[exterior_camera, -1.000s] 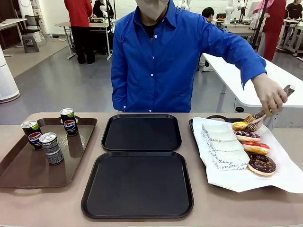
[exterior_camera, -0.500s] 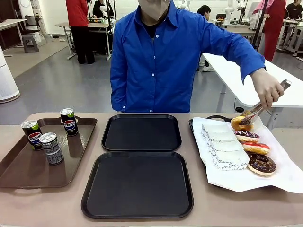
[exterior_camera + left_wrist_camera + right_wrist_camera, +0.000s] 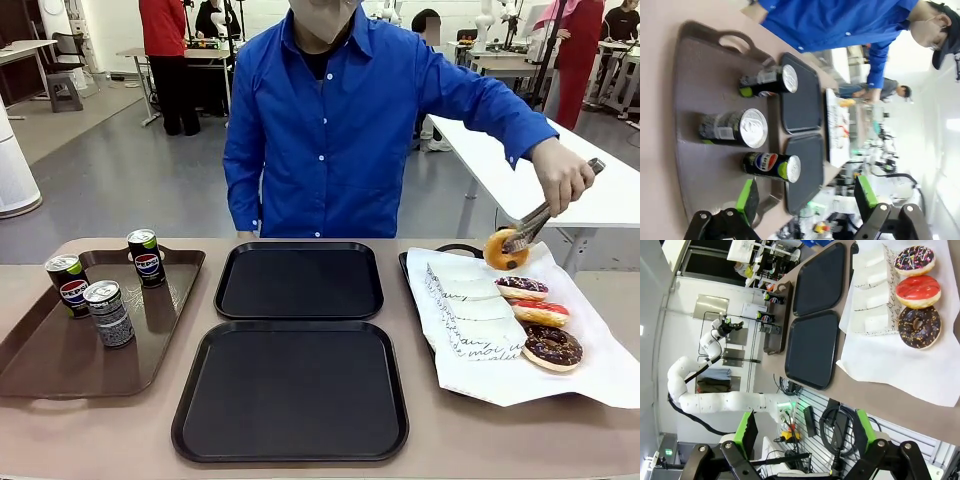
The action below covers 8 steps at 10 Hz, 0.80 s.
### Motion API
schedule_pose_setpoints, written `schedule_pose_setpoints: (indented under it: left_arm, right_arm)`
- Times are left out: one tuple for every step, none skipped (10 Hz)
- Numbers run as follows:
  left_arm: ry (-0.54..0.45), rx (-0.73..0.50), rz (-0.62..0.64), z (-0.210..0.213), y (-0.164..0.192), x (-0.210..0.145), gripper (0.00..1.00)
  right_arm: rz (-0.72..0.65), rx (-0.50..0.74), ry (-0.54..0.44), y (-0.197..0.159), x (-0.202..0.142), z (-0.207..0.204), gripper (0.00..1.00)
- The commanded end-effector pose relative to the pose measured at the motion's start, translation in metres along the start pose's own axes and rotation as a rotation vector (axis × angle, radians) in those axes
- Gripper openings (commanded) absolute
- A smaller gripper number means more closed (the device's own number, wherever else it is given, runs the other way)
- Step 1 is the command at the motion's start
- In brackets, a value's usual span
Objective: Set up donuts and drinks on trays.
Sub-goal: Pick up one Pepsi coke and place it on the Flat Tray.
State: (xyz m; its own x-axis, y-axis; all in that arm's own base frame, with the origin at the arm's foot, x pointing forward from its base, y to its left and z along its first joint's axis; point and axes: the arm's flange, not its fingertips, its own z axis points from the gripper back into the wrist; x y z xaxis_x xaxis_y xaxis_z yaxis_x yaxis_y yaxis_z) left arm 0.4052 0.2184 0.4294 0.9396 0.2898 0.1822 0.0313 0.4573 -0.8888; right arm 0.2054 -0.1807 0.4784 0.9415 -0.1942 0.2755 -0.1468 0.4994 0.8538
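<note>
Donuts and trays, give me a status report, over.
Left pincer open, facing the cans; right pincer open. Orange donut up in the person's tongs; black trays bare. Person's hand above the white paper's far end.

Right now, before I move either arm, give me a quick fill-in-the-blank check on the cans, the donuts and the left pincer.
The brown tray carries ____ cans. On the white paper, ____ donuts lie. The person's hand holds an orange donut up with ____. The left pincer faces the cans with its jaws ____.
Missing words: three; three; tongs; open.
</note>
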Motion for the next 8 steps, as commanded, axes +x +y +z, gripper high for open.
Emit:
schedule_pose_setpoints:
  left_arm:
    - [0.035,0.256,-0.080,-0.012,-0.060,0.001,1.00]
    - [0.021,0.403,-0.152,-0.021,-0.089,-0.009,1.00]
    - [0.051,0.544,-0.224,-0.034,-0.113,-0.026,1.00]
    - [0.094,0.627,-0.236,-0.050,-0.134,-0.033,1.00]
    - [0.139,0.721,-0.233,-0.072,-0.154,-0.030,1.00]
    - [0.182,0.770,-0.228,-0.094,-0.167,-0.028,1.00]
    - [0.236,0.809,-0.229,-0.116,-0.174,-0.029,1.00]
    - [0.271,0.835,-0.231,-0.136,-0.177,-0.034,1.00]
  right_arm:
    - [0.012,0.019,-0.005,-0.001,0.000,0.000,1.00]
    - [0.012,0.019,-0.005,-0.001,0.000,0.000,1.00]
    - [0.012,0.019,-0.005,-0.001,0.000,0.000,1.00]
    - [0.012,0.019,-0.005,-0.001,0.000,0.000,1.00]
    - [0.012,0.019,-0.005,-0.001,0.000,0.000,1.00]
    - [0.012,0.019,-0.005,-0.001,0.000,0.000,1.00]
    - [0.012,0.019,-0.005,-0.001,0.000,0.000,1.00]
    - [0.012,0.019,-0.005,-0.001,0.000,0.000,1.00]
